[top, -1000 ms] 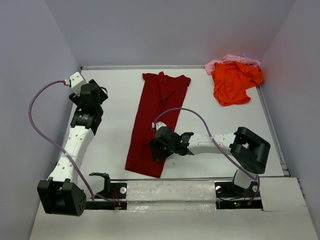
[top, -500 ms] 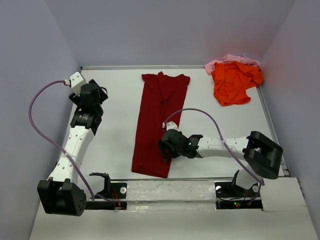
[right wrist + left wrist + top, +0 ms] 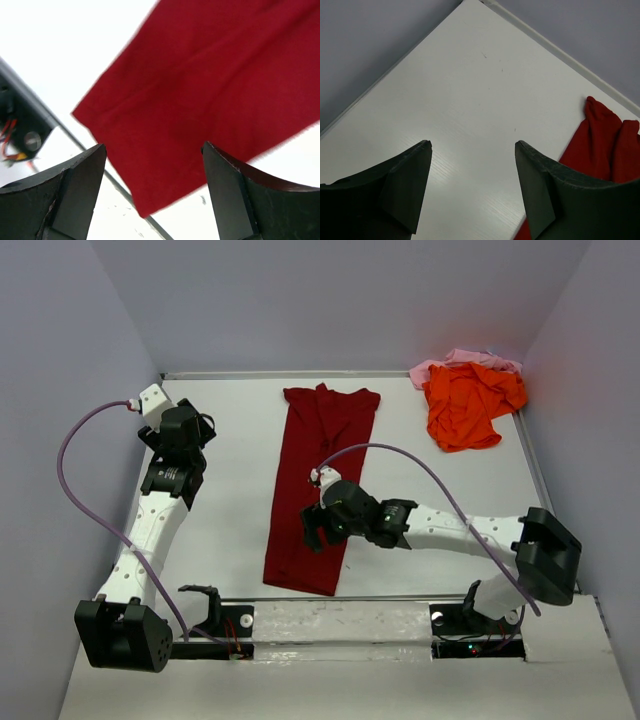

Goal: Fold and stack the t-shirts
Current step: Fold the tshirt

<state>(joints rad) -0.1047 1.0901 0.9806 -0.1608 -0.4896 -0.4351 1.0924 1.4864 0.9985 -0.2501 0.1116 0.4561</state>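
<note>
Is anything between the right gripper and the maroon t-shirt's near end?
Nothing visible. The right gripper is open directly over the maroon t-shirt by its near hem; only cloth and table show beneath it.

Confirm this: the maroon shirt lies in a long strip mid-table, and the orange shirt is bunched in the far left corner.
Wrong corner: the orange shirt is bunched in the far right corner, per the top external view. The maroon shirt is as stated.

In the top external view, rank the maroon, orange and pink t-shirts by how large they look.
1. maroon t-shirt, laid out long.
2. orange t-shirt, bunched.
3. pink t-shirt, mostly hidden behind the orange one, so its real size is unsure.
</note>
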